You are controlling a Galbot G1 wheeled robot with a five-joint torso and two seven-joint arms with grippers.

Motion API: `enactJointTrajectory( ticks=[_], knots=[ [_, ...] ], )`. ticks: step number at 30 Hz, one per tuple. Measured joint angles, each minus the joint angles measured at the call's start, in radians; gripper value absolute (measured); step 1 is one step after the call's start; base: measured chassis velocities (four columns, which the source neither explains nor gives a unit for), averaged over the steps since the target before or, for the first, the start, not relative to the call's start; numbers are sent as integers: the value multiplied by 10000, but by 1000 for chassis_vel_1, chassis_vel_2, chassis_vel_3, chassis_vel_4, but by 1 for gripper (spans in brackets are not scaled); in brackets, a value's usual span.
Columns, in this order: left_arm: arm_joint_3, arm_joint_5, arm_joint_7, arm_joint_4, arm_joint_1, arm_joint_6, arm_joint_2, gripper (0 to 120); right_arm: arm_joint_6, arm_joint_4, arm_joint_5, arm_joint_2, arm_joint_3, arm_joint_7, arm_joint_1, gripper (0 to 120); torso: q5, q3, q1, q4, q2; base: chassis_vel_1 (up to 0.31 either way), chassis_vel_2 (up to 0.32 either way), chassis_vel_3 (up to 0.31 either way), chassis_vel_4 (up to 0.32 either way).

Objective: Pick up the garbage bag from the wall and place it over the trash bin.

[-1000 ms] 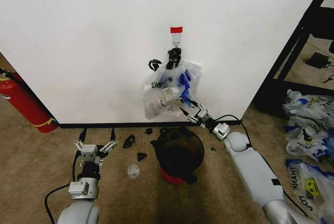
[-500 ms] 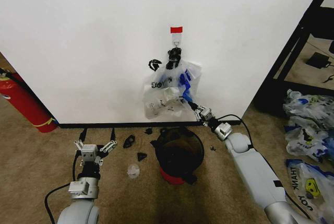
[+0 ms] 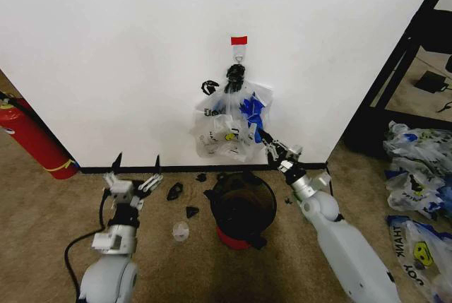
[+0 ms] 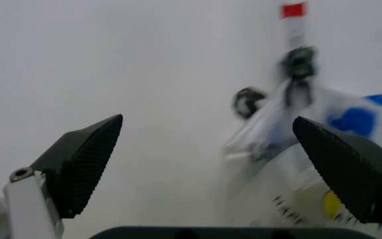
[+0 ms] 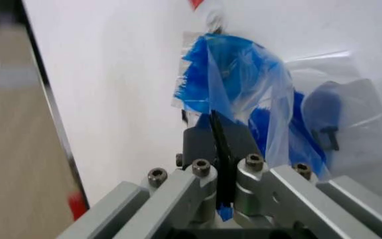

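The garbage bag (image 3: 229, 133), clear crinkly plastic with a yellow smiley and blue handles (image 3: 251, 109), hangs on the white wall (image 3: 106, 49) from a hook under a red tape strip (image 3: 239, 39), among like bags held by black clips. My right gripper (image 3: 263, 138) is at the bag's lower right edge, shut on blue plastic of the handle (image 5: 224, 74); the right wrist view shows its fingers (image 5: 212, 144) pressed together on it. The black trash bin (image 3: 244, 208) with a red bottom stands on the carpet right below. My left gripper (image 3: 134, 174) is open near the baseboard; its wrist view faces the bag (image 4: 297, 169).
A red fire extinguisher (image 3: 32, 140) leans at the left by the wall. A black shelf frame (image 3: 402, 63) stands at the right, with a heap of stuffed smiley bags (image 3: 420, 176) on the floor. Black clips (image 3: 176, 191) and a small clear scrap (image 3: 181, 231) lie near the bin.
My right gripper went from open below the bags to shut on the blue handle and turned; the bag has spread, showing its smiley. My left gripper tilted up toward the wall.
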State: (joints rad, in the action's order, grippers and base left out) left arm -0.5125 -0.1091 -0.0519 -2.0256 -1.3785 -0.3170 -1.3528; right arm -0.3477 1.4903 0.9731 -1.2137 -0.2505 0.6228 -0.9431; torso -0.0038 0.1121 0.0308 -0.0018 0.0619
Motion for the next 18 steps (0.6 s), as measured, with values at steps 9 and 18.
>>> enactJointTrajectory(
  ticks=[9,18],
  knots=[
    [2067,270,-560,1142,2359,816,1176,100,189,141,2573,-212,-138,-369,-402,0,-2,2,1,2,-1,0,0,0,0],
    [5482,-597,1785,1290,4740,3410,2049,100,395,268,3674,-794,-266,-164,-744,0,1,2,1,4,-1,0,0,0,0]
  ],
)
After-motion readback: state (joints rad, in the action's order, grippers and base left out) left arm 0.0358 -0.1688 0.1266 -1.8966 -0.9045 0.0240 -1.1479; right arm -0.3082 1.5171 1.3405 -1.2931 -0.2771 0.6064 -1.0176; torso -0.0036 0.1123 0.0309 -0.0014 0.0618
